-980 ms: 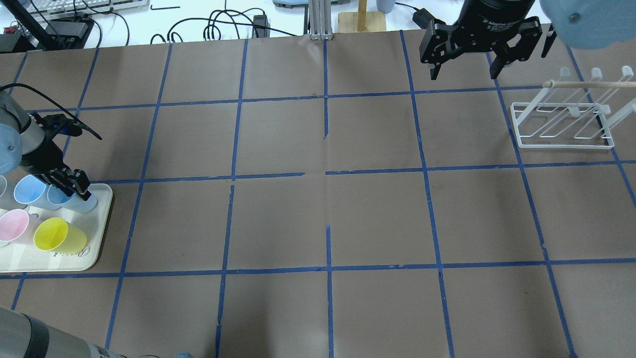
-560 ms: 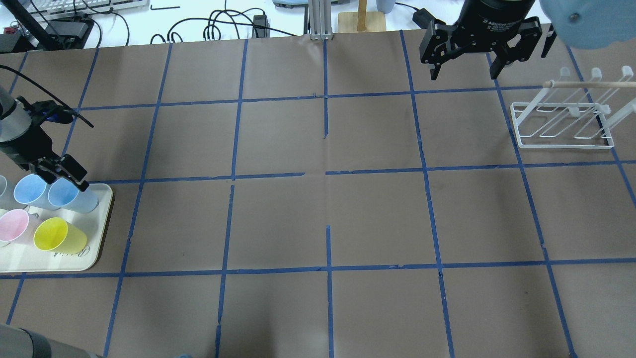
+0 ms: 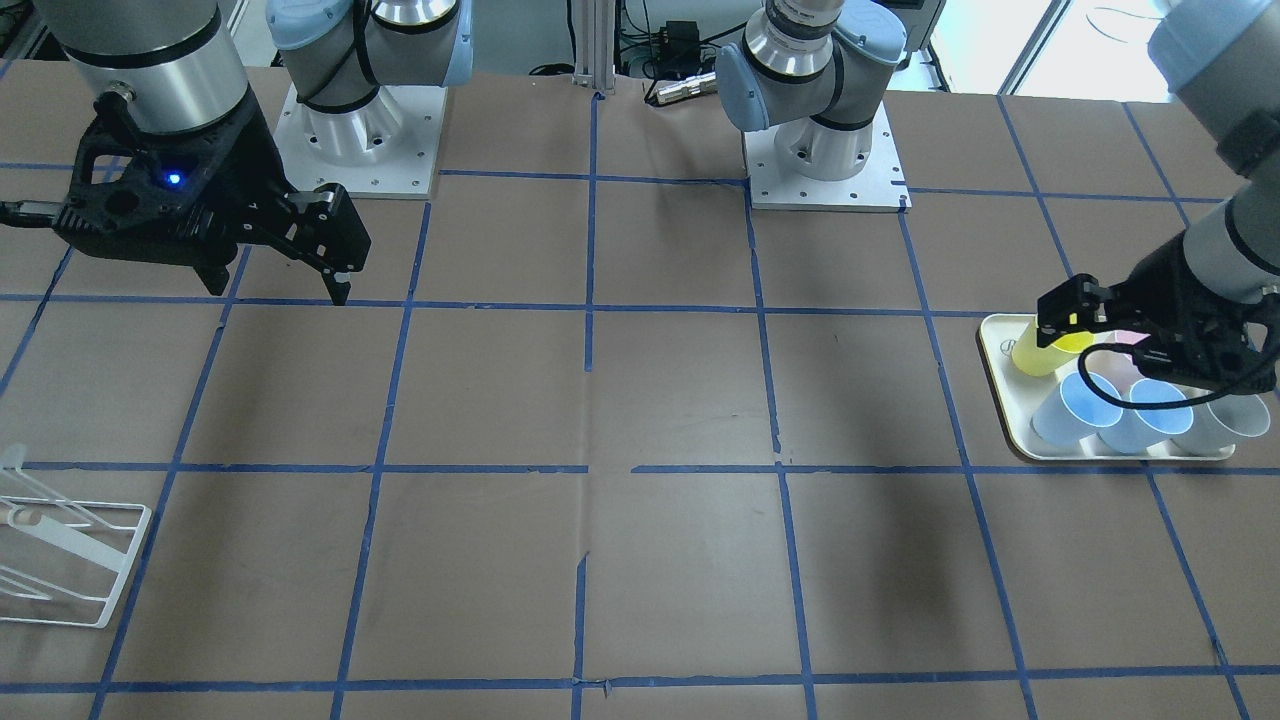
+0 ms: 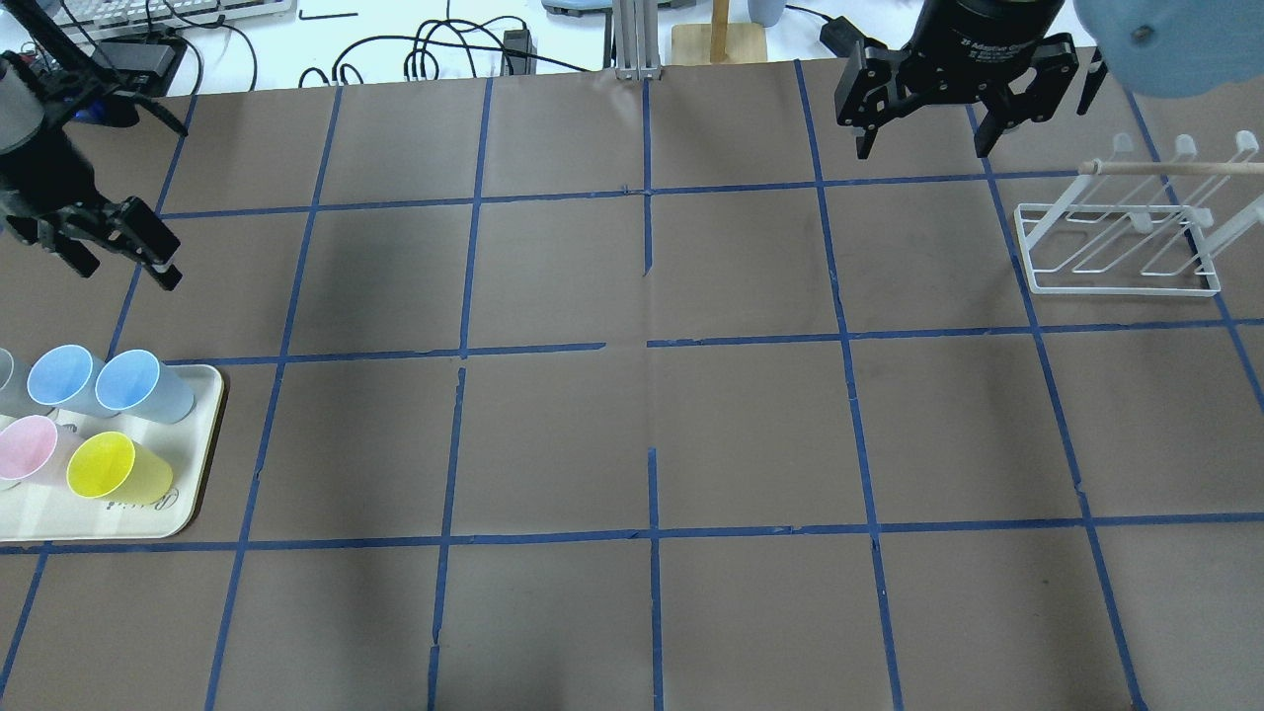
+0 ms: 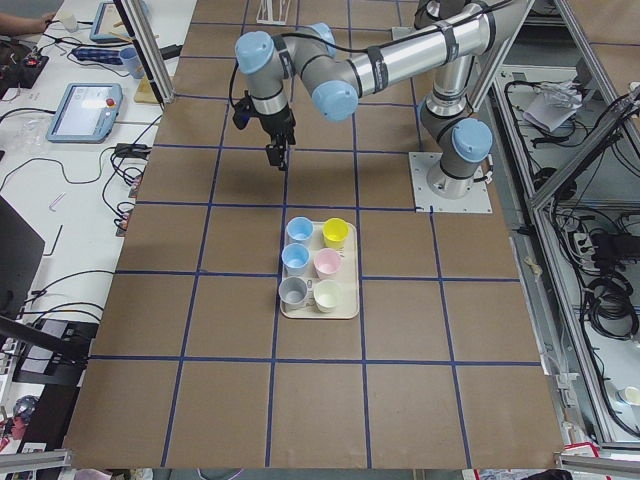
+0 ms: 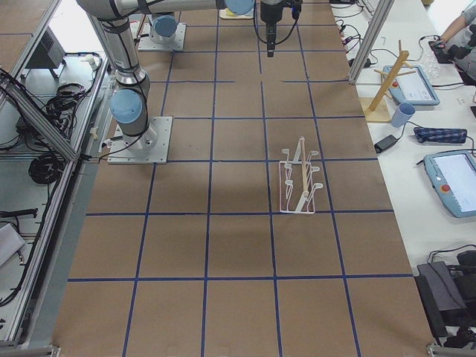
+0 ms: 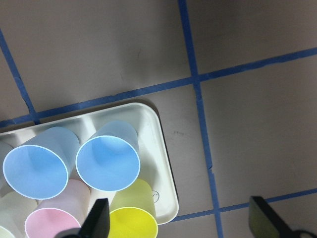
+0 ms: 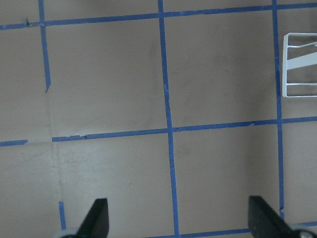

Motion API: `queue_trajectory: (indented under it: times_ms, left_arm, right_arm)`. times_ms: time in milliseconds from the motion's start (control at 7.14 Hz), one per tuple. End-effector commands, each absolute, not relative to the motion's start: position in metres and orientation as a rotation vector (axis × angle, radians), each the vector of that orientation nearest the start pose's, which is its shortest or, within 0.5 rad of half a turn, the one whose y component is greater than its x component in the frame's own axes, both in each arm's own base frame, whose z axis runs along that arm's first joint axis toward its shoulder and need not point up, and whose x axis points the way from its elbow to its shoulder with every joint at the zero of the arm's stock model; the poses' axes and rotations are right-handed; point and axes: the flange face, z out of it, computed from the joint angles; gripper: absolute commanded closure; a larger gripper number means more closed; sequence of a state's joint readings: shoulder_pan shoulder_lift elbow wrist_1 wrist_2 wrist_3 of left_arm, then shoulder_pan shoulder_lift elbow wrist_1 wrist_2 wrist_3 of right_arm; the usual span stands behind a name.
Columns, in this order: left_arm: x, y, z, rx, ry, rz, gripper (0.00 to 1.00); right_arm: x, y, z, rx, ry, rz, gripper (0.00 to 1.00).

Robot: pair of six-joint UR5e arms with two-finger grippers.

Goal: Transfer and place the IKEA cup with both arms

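Two pale-blue IKEA cups stand side by side on the cream tray [image 4: 202, 464]. The one nearer the table's middle [image 4: 138, 383] also shows in the front view [image 3: 1075, 405] and the left wrist view [image 7: 108, 161]. Its twin [image 4: 64, 377] stands beside it. My left gripper [image 4: 114, 247] is open and empty. It hangs high above the table, beyond the tray's far edge, and its fingers [image 7: 99, 220] frame the tray corner from above. My right gripper [image 4: 923, 148] is open and empty, high over the far right of the table [image 3: 278, 290].
The tray also holds a yellow cup [image 4: 107, 466], a pink cup [image 4: 28, 446] and a grey cup [image 5: 293, 290]. A white wire rack [image 4: 1121, 262] stands at the right, near the right gripper. Blue tape lines cross the brown table cover.
My left gripper was down around the blue cup on the tray. It has risen and moved away toward the far edge, open and empty. The cup stayed on the tray. The right arm has not moved.
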State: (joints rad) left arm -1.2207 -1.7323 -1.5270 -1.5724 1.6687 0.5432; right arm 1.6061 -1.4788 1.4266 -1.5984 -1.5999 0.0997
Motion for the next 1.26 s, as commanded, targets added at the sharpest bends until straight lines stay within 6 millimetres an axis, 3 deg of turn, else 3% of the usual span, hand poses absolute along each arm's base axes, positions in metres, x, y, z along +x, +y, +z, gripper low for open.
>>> queue_trajectory:
  times_ms: [0, 280, 420, 700, 1120]
  left_arm:
    - [-0.037, -0.528, 0.465, 0.216, 3.094, 0.149, 0.00]
    - [-0.106, -0.498, 0.493, 0.261, 3.108, 0.056, 0.00]
    - [-0.117, -0.489, 0.495, 0.292, 3.101, 0.063, 0.00]
    - [-0.120, -0.467, 0.486, 0.300, 3.107, 0.095, 0.00]
    - [-0.120, -0.467, 0.481, 0.300, 3.110, 0.107, 0.00]
  right_arm:
    - [0.149, -0.533, 0.515, 0.104, 3.159, -0.129, 0.00]
    - [0.150, -0.533, 0.514, 0.101, 3.160, -0.126, 0.00]
    - [0.150, -0.533, 0.514, 0.101, 3.160, -0.126, 0.00]
    - [0.150, -0.533, 0.514, 0.101, 3.160, -0.126, 0.00]
    - [0.148, -0.534, 0.515, 0.108, 3.157, -0.136, 0.00]
